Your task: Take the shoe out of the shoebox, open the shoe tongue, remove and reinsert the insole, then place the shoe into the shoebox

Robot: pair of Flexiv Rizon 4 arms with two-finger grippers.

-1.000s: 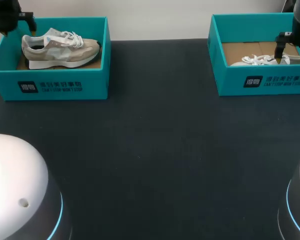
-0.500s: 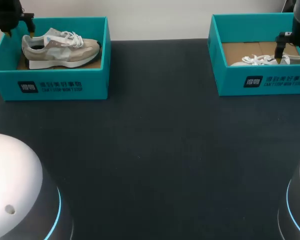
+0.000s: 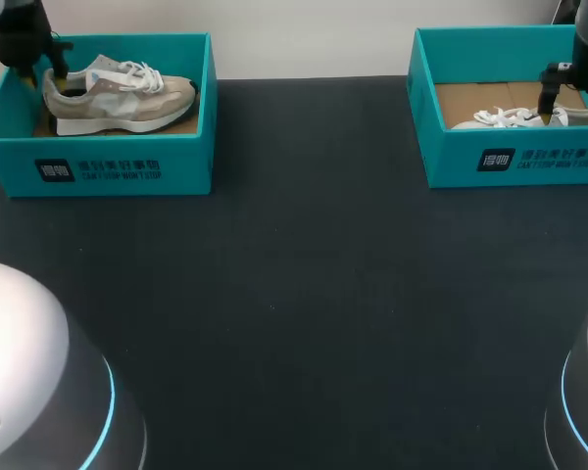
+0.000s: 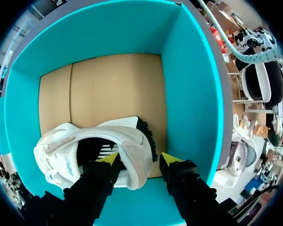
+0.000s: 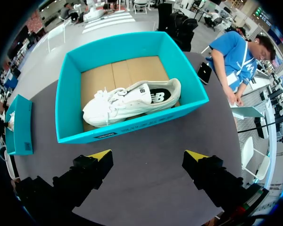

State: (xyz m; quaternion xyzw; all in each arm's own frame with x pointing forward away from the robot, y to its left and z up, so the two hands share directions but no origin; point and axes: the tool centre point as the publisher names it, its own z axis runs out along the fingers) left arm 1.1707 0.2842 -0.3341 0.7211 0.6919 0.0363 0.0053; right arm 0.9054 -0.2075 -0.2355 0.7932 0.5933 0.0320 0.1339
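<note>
Down and inward over the last second with the left fingers (image 3: 45,70), from above the far outer corner of the left shoebox (image 3: 108,168) to the heel of the beige shoe (image 3: 118,93). No shift on the other side for the right fingers (image 3: 547,106), nor for either shoe or either box.

On the left, spread apart and straddling the heel collar. One yellow tip inside the shoe's mouth over the dark insole (image 4: 92,146), the other outside the heel, next to the teal wall. Not pinched on the collar as far as can be seen. Ahead of those tips, the box's bare cardboard floor. Beige shoe inside its box, sole down, toe pointing away from the left fingers toward the middle of the counter (image 3: 294,294).

On the right, spread wide and holding nothing, with dark counter showing between the two tips. Ahead of them the right shoebox (image 5: 132,129), and inside it the white shoe (image 5: 127,103), laces loose, well apart from both tips.
</note>
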